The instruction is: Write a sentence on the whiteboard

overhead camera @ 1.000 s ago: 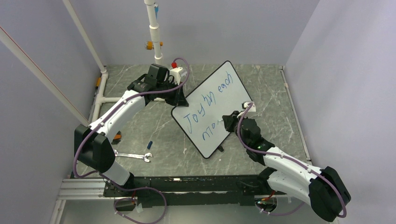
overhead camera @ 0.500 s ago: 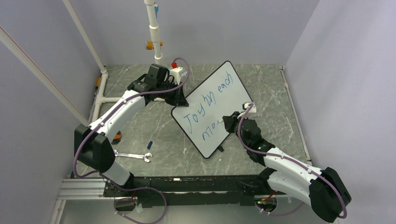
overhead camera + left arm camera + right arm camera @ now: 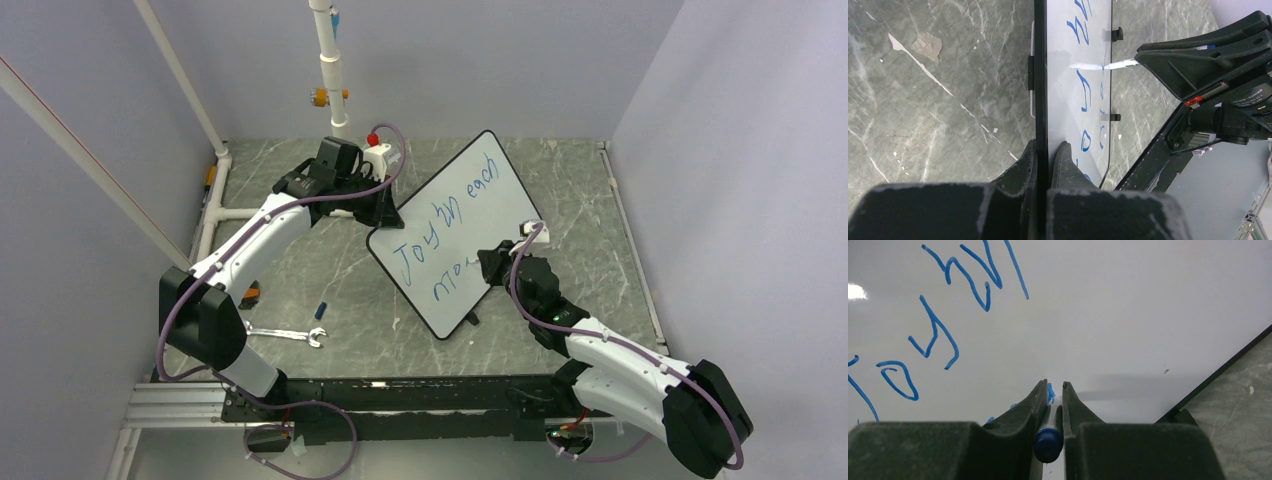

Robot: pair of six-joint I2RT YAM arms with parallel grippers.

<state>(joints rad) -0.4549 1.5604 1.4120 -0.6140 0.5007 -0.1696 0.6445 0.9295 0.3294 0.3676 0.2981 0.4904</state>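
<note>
The whiteboard point(image 3: 478, 232) stands tilted on the table, lifted at its left edge. My left gripper point(image 3: 385, 215) is shut on that black rim, one finger on each face point(image 3: 1048, 145). The sentence point(image 3: 440, 222) in blue reads "Joy in each", with the start of a second line point(image 3: 452, 278) below it. My right gripper point(image 3: 488, 263) is shut on a blue-capped marker point(image 3: 1049, 442), whose white tip point(image 3: 1120, 64) touches the board at the end of the second line. Blue strokes point(image 3: 933, 335) show at the left of the right wrist view; fresh ink shows between the fingertips point(image 3: 1053, 385).
A silver wrench point(image 3: 285, 333) and a small blue cap point(image 3: 320, 308) lie on the marble table left of the board. A white pipe post point(image 3: 330, 70) rises at the back. Pale walls close in on three sides. A black foot point(image 3: 470, 320) sticks out under the board.
The right gripper with the marker has crept very slightly along the second line. The left arm and the board have held still.
</note>
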